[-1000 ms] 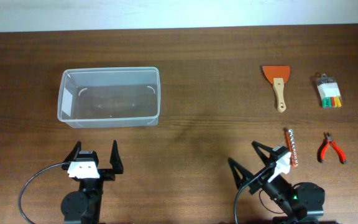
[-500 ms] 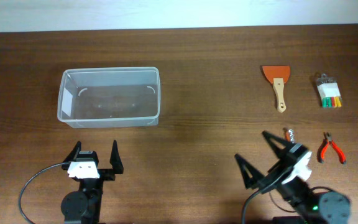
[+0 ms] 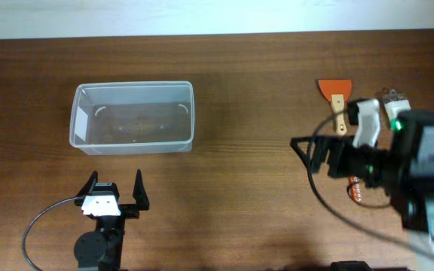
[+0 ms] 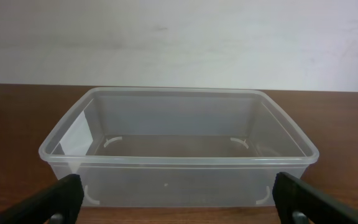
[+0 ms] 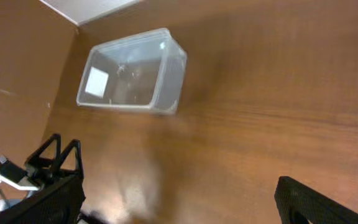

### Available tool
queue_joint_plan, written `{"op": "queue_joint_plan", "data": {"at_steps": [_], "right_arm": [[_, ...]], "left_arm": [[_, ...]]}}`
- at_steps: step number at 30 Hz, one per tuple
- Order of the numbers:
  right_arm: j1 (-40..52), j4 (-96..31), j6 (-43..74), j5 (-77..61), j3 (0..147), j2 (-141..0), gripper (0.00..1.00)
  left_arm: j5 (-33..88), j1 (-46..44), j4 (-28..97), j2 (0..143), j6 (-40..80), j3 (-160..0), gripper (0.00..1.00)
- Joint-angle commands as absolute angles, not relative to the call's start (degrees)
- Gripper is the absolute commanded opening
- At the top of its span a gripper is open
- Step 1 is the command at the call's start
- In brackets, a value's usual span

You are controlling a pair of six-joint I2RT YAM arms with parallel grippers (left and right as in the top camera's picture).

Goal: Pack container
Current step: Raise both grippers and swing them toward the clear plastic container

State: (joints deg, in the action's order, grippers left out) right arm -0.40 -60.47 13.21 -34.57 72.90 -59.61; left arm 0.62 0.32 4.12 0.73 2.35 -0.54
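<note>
Nearest the robot's edge of the dark brown, wood-grained table [image 3: 239,188], the left gripper [image 3: 116,181] sits low, its two black, tapered fingers spread wide with nothing between them. A thin black cable [image 3: 30,233] loops out beside its base. From the left wrist view the same fingertips [image 4: 61,196] frame the bottom corners, blunt and matte.

The right gripper [image 3: 306,156] hangs above the table on the right side, fingers pointing left and parted, empty as well. In its own camera the black fingers [image 5: 48,199] sit at opposite lower corners. A small reddish item [image 3: 355,193] shows under that arm, too blurred to name with confidence.

Farther out, left of centre, stands the container [image 3: 132,147]: a clear, see-through plastic rectangular tub with rounded corners and a raised rim. It rests upright and empty, well apart from both grippers. Its rim [image 4: 179,160] is smooth and slightly cloudy, and the wood shows through the walls. The right wrist view catches it [image 5: 166,81] from above at an angle.

Far right, an orange flat-bladed scraper with a pale wooden handle [image 3: 330,89] lies partly hidden behind the right arm.
</note>
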Motion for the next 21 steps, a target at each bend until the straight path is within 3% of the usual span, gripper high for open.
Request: {"op": "queue_joint_plan", "data": {"at_steps": [1, 10, 21], "right_arm": [[-0.6, -62.7, 12.2, -37.0, 75.5, -64.9, 0.99], [12.0, -79.7, 23.4, 4.6, 81.4, -68.5, 0.99], [16.5, -82.9, 25.3, 7.9, 86.6, -69.6, 0.99]], "left_arm": [[0.6, 0.0, 4.7, 0.3, 1.7, -0.5, 0.99], [0.6, 0.0, 4.7, 0.3, 1.7, -0.5, 0.99], [0.6, 0.1, 4.5, 0.3, 1.7, -0.5, 0.99]]}}
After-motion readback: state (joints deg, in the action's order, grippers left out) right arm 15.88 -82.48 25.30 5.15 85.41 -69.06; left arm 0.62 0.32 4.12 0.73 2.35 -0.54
